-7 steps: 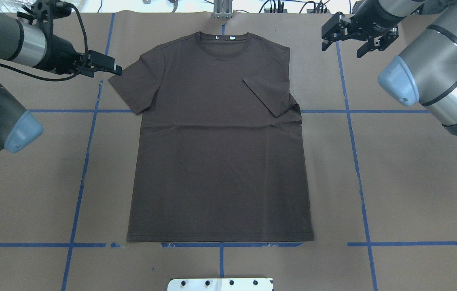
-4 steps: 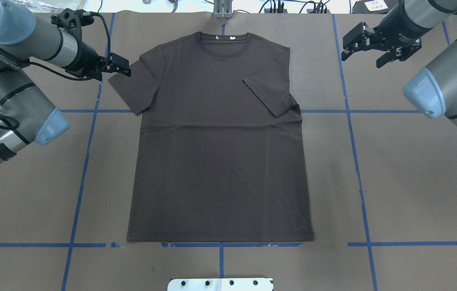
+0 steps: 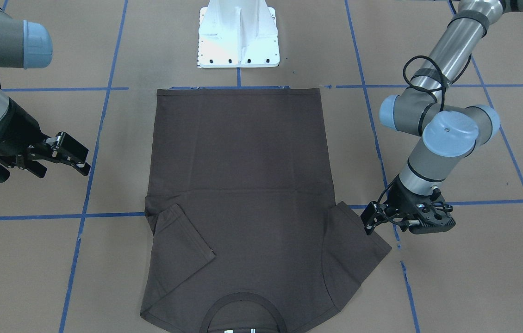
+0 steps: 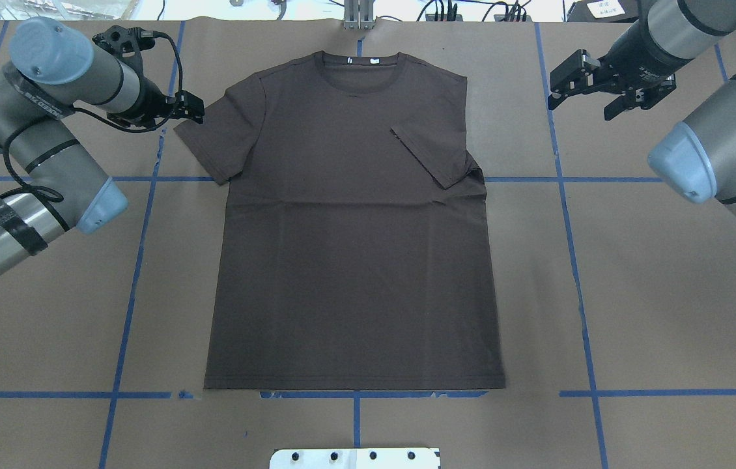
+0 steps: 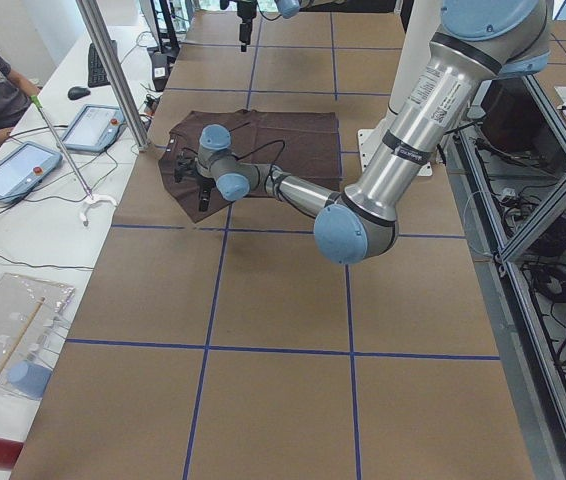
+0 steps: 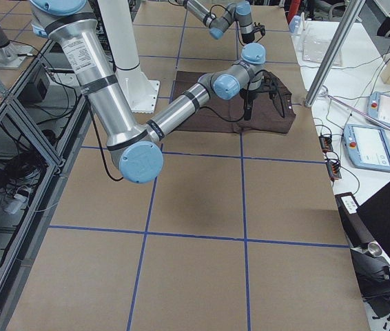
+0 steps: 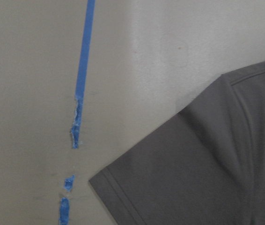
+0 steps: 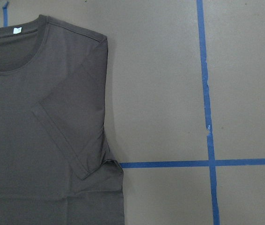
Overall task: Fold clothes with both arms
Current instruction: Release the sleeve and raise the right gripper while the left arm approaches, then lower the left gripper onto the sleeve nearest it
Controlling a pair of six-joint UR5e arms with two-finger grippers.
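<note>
Shirt [image 4: 355, 260] is a dark brown tee, flat on the paper-covered table [image 4: 667, 293], with its right sleeve [image 4: 436, 153] folded over the chest. Left gripper [image 4: 193, 109] sits right at the spread left sleeve [image 4: 218, 140], jaws apart and empty. Right gripper [image 4: 580, 105] is well off to the side, wide open and empty.

The table [image 4: 667, 293] is viewed from behind the robot, high up, facing forward and down; the whole T-shirt [image 4: 355, 260] is framed, collar [image 4: 360, 65] at the far edge. The front-facing view is taken from across the table, steeply down, white base [image 3: 238, 37] at the top, so the T-shirt is shown turned round. Two side views are set at the table's ends, high and far off, looking along it. The left wrist view is very close: only a sleeve corner [image 7: 179, 178] and blue tape [image 7: 83, 56] are caught. The right wrist view is held higher; the folded-in sleeve [image 8: 76, 117] and collar are shared with the overhead.
</note>
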